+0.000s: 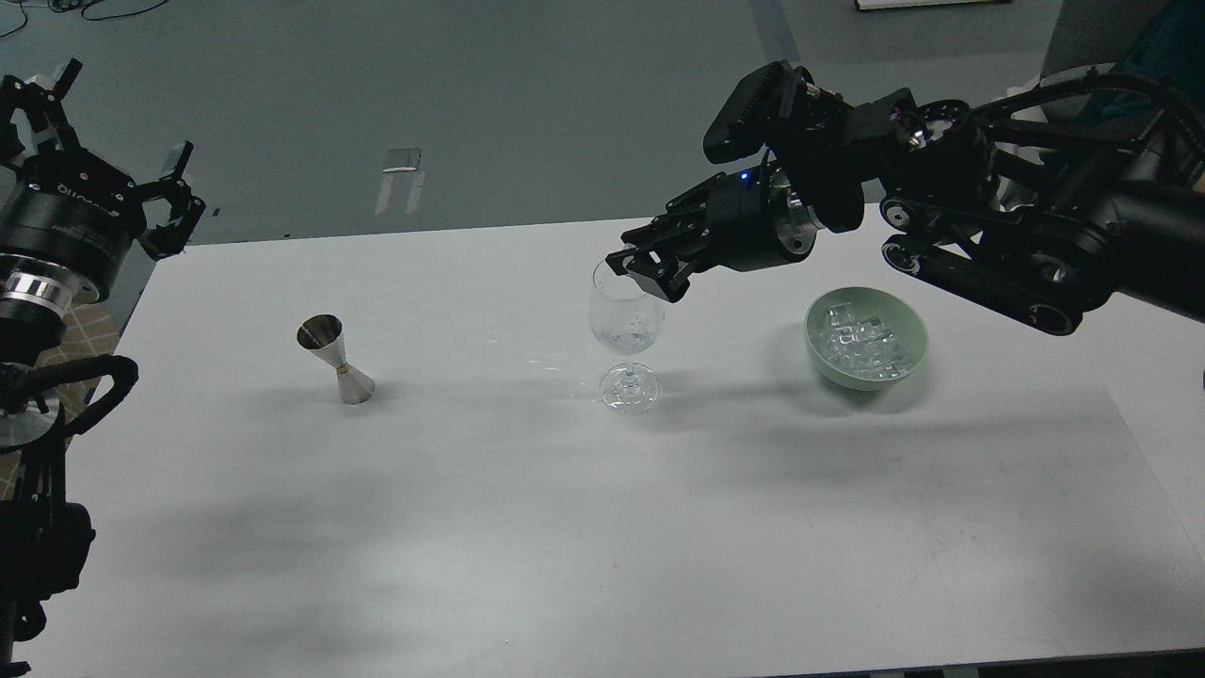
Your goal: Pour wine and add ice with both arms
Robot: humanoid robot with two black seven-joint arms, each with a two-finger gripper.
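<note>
**Right tool parked over the glass**

On the white worktop [527, 527] stood a steel jigger [336, 360], a wine glass [625, 334] and a green bowl [867, 339] of ice [861, 341]. Right tool [642, 266] hung at the glass rim, grip unclear. Left tool [104, 160] was spread wide, empty.

wine glasses: one [626, 325] is seen
jiggers: one [337, 360], metal, is seen
bowls: one [866, 339], green, is seen
ice cubes [861, 341]: many are heaped in the bowl; an exact count cannot be made
tables: one [565, 527] is seen
robot arms: two are seen
</note>
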